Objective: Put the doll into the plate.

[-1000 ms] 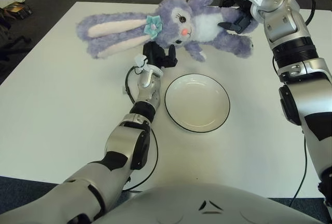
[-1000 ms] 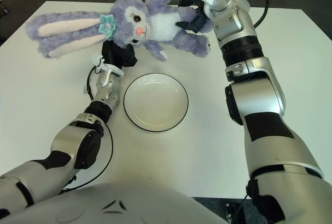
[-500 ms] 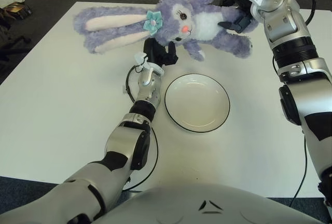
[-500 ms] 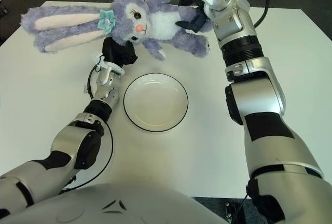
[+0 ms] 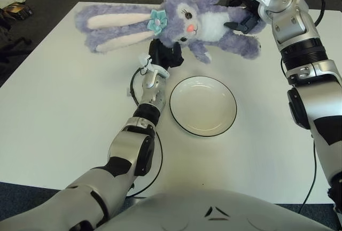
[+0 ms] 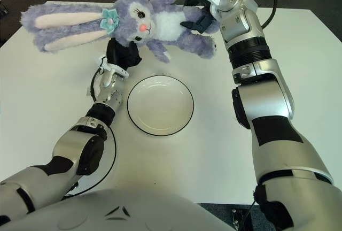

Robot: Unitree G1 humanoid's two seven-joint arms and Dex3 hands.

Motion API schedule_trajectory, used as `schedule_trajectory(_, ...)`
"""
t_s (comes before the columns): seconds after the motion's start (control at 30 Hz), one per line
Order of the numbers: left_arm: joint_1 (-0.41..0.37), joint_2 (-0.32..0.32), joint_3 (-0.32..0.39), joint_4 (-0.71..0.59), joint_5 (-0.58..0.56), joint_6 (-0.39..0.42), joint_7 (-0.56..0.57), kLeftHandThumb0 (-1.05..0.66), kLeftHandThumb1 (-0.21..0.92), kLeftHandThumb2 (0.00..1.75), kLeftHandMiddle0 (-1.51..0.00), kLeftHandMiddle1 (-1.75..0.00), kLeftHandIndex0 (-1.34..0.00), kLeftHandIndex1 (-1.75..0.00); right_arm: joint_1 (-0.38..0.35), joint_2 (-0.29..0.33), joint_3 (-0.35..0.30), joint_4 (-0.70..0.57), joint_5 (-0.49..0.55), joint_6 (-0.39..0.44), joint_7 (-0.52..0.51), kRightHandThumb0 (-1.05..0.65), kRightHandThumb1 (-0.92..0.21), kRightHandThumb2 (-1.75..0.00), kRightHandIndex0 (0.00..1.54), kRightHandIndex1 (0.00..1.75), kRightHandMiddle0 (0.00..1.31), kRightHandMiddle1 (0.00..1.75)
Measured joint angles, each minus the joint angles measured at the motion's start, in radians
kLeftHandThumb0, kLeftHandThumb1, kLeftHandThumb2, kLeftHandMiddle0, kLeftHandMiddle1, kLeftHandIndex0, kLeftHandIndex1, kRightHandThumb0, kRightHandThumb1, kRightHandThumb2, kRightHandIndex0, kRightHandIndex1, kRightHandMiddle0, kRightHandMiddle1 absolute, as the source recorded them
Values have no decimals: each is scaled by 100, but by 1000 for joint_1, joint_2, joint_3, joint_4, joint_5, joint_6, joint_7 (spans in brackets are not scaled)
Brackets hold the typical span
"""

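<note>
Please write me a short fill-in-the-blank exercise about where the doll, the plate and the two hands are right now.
1. The purple doll has long ears like a ____.
2. The white plate holds ____.
3. The right hand grips the doll at its ____ end.
4. The left hand is under the doll's ____.

Missing words: rabbit; nothing; body; head

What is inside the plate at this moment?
The plate holds nothing; its white inside shows fully. The doll is beyond it, gripped by the right hand and the left hand under its head.
</note>
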Motion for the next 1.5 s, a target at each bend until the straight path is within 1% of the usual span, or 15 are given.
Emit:
schedule_trajectory(0.33, 7, -1, -3, -23, -62, 22, -131, -46, 43, 93, -18, -41, 0, -4, 5, 1, 0, 16, 20, -14, 14, 46, -34, -121, 63, 165, 83, 175)
schedule_trajectory(0.4, 9, -1, 0, -36, -94, 50, -172, -41, 39, 96, -19, -36, 0, -9, 7, 1, 0, 17, 24, -16, 21, 44, -40, -113, 60, 163, 85, 175)
schedule_trajectory(0.53, 13, -1, 8, -63, -154, 100, -243, -29, 31, 106, -18, -30, 0, -9, 9, 1, 0, 22, 30, -14, 35, 45, -37, -118, 60, 167, 86, 175)
schedule_trajectory(0.67, 16, -1, 13, -76, -183, 110, -304, -18, 25, 115, -17, -25, 0, -4, 9, 1, 0, 30, 34, -6, 49, 43, -43, -110, 57, 165, 85, 175)
schedule_trajectory(0.77, 18, -2, 13, -76, -186, 98, -334, -10, 23, 118, -16, -23, 0, -1, 9, 1, 0, 35, 34, -2, 54, 40, -56, -87, 53, 158, 84, 175)
schedule_trajectory(0.83, 19, -2, 12, -75, -183, 80, -349, -7, 22, 120, -16, -22, 0, -1, 9, 1, 1, 35, 33, 2, 54, 40, -59, -83, 54, 155, 82, 175)
schedule_trajectory(0.97, 19, -2, 9, -64, -161, 33, -357, -5, 24, 121, -17, -19, 0, 0, 9, 1, 6, 44, 31, 5, 54, 44, -41, -112, 60, 164, 79, 175)
schedule_trajectory(1.0, 20, -2, 8, -61, -150, 20, -356, -19, 35, 112, -18, -18, 0, 0, 9, 1, 6, 49, 31, 4, 54, 46, -35, -121, 62, 168, 78, 175)
schedule_trajectory(1.03, 20, -2, 4, -54, -128, -4, -347, -24, 39, 108, -18, -17, 0, 0, 9, 1, 6, 56, 32, 3, 55, 46, -34, -124, 62, 169, 78, 175)
schedule_trajectory(1.1, 20, -2, -10, -32, -52, -86, -301, -43, 57, 91, -20, -14, 0, 0, 9, 1, 6, 73, 34, -4, 58, 48, -29, -131, 65, 170, 77, 175)
schedule_trajectory(1.13, 21, -2, -18, -21, -13, -125, -269, -45, 60, 88, -20, -14, 0, 0, 9, 1, 6, 81, 34, -7, 62, 48, -28, -132, 65, 170, 77, 175)
schedule_trajectory(1.2, 22, -2, -30, 3, 59, -195, -209, -43, 56, 90, -21, -11, 0, 0, 9, 2, 6, 95, 34, -14, 64, 48, -27, -133, 67, 169, 76, 175)
schedule_trajectory(1.23, 22, -2, -35, 13, 85, -222, -188, -35, 48, 98, -22, -9, 0, 0, 9, 2, 6, 101, 34, -17, 64, 48, -26, -133, 69, 167, 75, 175)
schedule_trajectory(1.37, 22, -2, -43, 31, 118, -265, -164, -22, 35, 110, -23, -7, 0, 0, 9, 2, 7, 119, 34, -32, 67, 49, -25, -134, 70, 167, 77, 175)
schedule_trajectory(1.5, 22, -2, -43, 45, 134, -290, -137, -25, 26, 113, -25, -7, 0, 0, 9, 2, 10, 132, 34, -41, 88, 49, -25, -135, 69, 168, 80, 175)
